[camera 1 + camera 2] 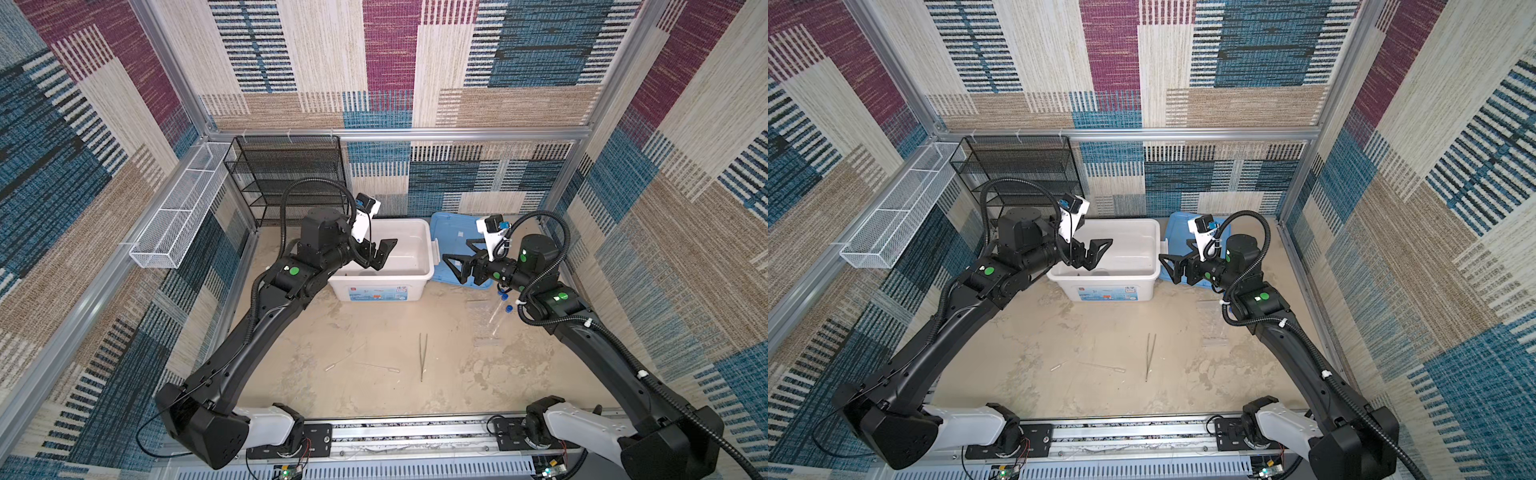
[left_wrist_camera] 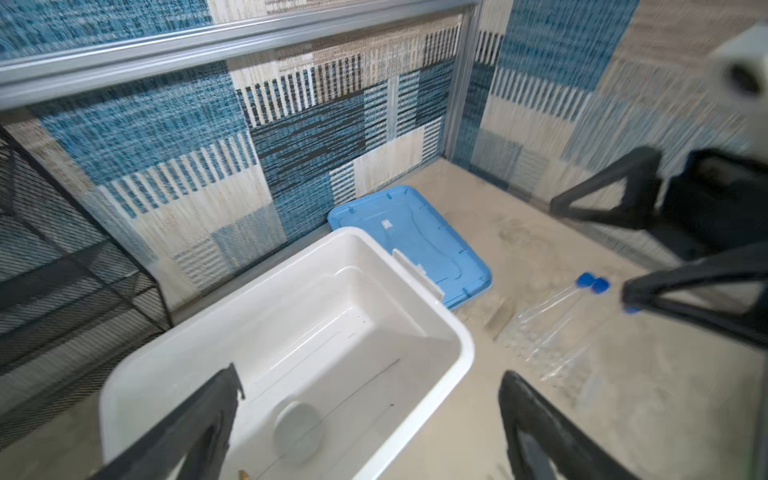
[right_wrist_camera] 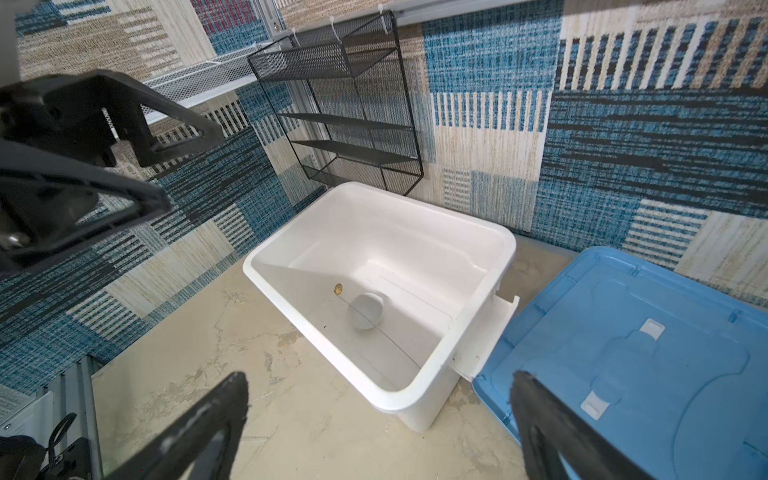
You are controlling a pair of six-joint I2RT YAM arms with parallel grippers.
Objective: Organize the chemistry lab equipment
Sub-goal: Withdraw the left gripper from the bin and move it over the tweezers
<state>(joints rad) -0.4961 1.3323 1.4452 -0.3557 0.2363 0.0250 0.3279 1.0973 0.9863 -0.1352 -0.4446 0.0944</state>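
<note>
Left tool (image 1: 386, 253) (jaws wide) over tub (image 1: 357, 289)

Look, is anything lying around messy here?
Yes. The test tubes lie on their sides, not standing up, and the tweezers and droppers lie loose on the table.

I work in a staged robot test cell, not a lived-in room. Aluminium framing (image 1: 399, 134) boxes me in, and patchwork carpet panels (image 1: 390, 54) in blue, maroon and beige cover every wall. My left arm (image 1: 249, 345) and right arm (image 1: 602, 353) are mounted on a metal rail (image 1: 415, 434) along the bottom edge. A black mesh shelf (image 1: 291, 178) and a white wire basket (image 1: 178, 216) hang at the upper left, over a mottled beige surface (image 1: 374, 324).
</note>
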